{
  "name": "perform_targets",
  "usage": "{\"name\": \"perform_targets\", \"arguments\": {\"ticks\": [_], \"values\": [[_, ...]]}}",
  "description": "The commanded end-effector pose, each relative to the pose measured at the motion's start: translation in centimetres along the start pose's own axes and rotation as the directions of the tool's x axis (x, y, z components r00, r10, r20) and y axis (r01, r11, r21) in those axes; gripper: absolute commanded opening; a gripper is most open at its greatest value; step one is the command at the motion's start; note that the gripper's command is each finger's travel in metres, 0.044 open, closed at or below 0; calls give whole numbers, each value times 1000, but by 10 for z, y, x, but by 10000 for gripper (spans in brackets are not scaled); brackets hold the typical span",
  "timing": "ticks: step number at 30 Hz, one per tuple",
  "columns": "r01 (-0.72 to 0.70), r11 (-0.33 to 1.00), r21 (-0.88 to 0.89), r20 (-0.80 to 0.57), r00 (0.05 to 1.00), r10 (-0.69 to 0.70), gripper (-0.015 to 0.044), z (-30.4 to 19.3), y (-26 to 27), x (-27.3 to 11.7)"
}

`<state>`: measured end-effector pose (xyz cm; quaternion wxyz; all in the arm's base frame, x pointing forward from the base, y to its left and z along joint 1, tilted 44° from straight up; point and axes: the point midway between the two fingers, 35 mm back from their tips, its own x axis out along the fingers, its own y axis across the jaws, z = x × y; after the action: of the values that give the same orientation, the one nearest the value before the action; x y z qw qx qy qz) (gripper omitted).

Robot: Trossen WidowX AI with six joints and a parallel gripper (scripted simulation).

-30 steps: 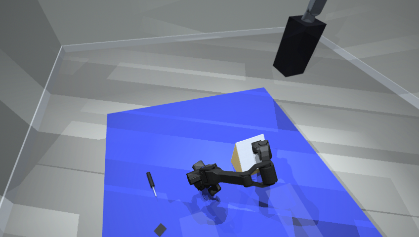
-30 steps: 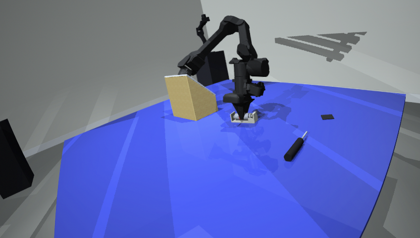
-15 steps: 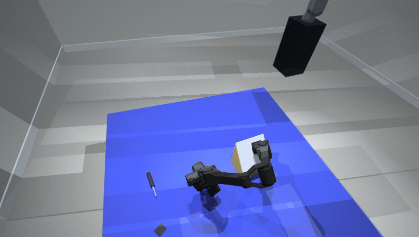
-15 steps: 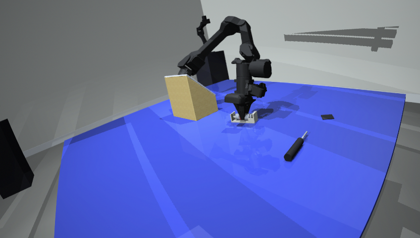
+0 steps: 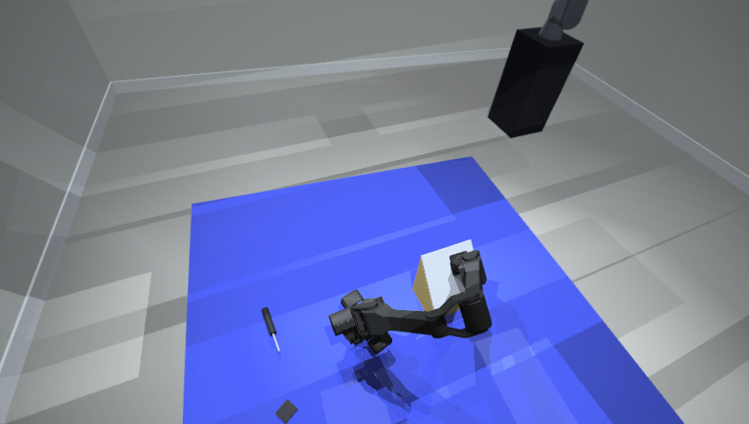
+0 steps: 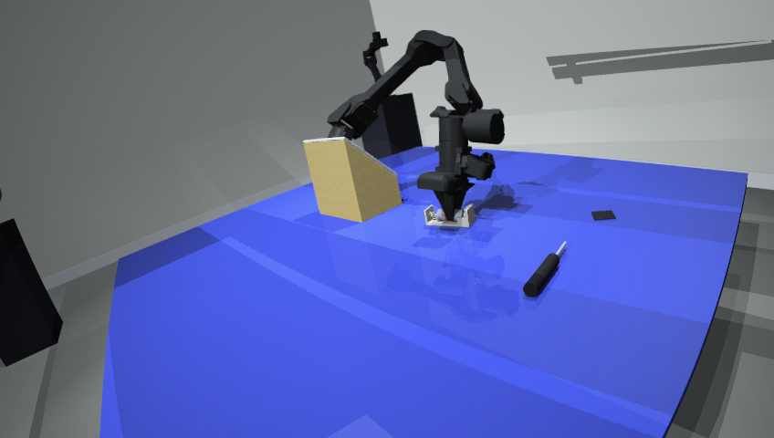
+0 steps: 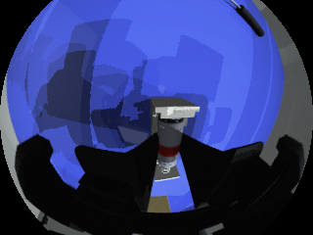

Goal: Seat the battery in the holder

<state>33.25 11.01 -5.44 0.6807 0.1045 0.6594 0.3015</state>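
Observation:
The battery (image 7: pixel 169 139), grey with a red band, lies lengthwise in the small white holder (image 6: pixel 461 222) (image 7: pixel 185 112). My gripper (image 6: pixel 449 218) (image 7: pixel 168 136) points straight down over the holder and is shut on the battery, one finger on each side of it. In the wrist view the battery's dark-ringed upper end is close beneath the holder's far end wall, partly covered by it. Coils of the spring (image 7: pixel 165 167) show at its lower end, by the near end wall. Whether the battery lies fully flat cannot be told. The arm hides the holder in the top view.
A wooden block with a sloped white top (image 5: pixel 438 268) (image 6: pixel 336 179) stands beside the holder, near the arm's base. A black screwdriver (image 5: pixel 268 321) (image 6: pixel 543 273) (image 7: pixel 250 21) and a small dark tile (image 5: pixel 286 411) (image 6: pixel 603 215) lie on the blue table (image 5: pixel 315 225) (image 6: pixel 271 336).

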Motion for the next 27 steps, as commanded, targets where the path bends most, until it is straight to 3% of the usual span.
{"name": "perform_targets", "arguments": {"ticks": [1, 13, 17, 27], "values": [[0, 1000, 4, 2, 1000, 0, 80, 1, 0, -1], [0, 1000, 3, 8, 1000, 0, 80, 1, 0, -2], [0, 1000, 3, 8, 1000, 0, 183, 1, 0, -2], [1, 1000, -1, 4, 1000, -1, 183, -1, -2, -16]]}}
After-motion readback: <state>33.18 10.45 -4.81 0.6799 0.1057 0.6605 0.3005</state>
